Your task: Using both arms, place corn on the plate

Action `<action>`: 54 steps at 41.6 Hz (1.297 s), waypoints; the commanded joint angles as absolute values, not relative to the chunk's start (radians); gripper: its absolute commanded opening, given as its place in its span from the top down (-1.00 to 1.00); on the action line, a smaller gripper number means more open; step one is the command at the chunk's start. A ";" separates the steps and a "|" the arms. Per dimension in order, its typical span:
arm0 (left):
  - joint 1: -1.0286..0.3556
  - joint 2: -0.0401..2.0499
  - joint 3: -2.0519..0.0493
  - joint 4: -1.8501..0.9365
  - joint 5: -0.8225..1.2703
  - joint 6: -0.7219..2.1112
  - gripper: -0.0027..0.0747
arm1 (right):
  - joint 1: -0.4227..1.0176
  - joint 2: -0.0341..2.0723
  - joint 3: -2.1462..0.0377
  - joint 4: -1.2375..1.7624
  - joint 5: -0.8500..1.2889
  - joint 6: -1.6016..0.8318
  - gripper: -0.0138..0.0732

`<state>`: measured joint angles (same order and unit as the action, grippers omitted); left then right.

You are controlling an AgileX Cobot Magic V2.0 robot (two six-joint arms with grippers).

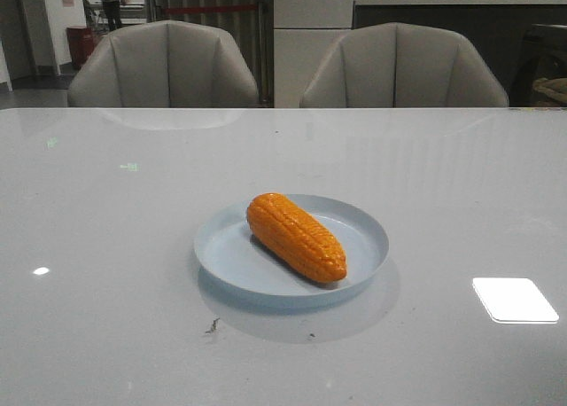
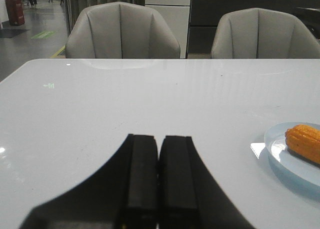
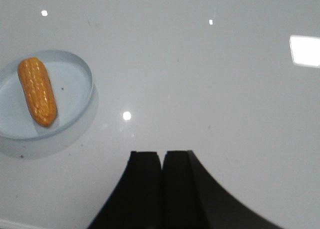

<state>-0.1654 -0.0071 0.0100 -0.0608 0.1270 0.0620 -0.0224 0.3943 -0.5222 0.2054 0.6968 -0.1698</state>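
The orange corn (image 1: pixel 296 236) lies slantwise inside the pale blue plate (image 1: pixel 229 255) near the middle of the table. No arm shows in the front view. In the left wrist view my left gripper (image 2: pixel 159 138) is shut with nothing in it, above bare table, and the plate (image 2: pixel 277 150) with the corn (image 2: pixel 304 142) sits well off to one side. In the right wrist view my right gripper (image 3: pixel 162 154) is shut and empty too, apart from the plate (image 3: pixel 80 96) and the corn (image 3: pixel 37 91).
Two grey armchairs (image 1: pixel 163 65) (image 1: pixel 403 66) stand behind the table's far edge. The glossy white table (image 1: pixel 106 246) carries bright light reflections (image 1: pixel 514 300) and a few small dark specks (image 1: pixel 213 326) in front of the plate.
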 commanded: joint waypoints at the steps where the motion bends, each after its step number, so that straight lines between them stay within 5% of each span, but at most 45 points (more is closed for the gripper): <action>1: -0.163 -0.029 0.049 -0.072 0.038 0.057 0.69 | 0.008 0.336 -0.489 0.220 0.484 -0.181 0.60; 26: -0.163 -0.029 0.049 -0.072 0.038 0.057 0.69 | 0.008 -0.007 0.004 0.296 0.026 -0.181 0.60; 54: -0.163 -0.029 0.049 -0.072 0.038 0.057 0.69 | 0.008 -0.016 0.007 0.130 0.032 0.000 0.60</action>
<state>-0.1654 -0.0071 0.0100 -0.0608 0.1270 0.0620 0.0074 -0.0097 0.0272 0.1435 0.1193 -0.0074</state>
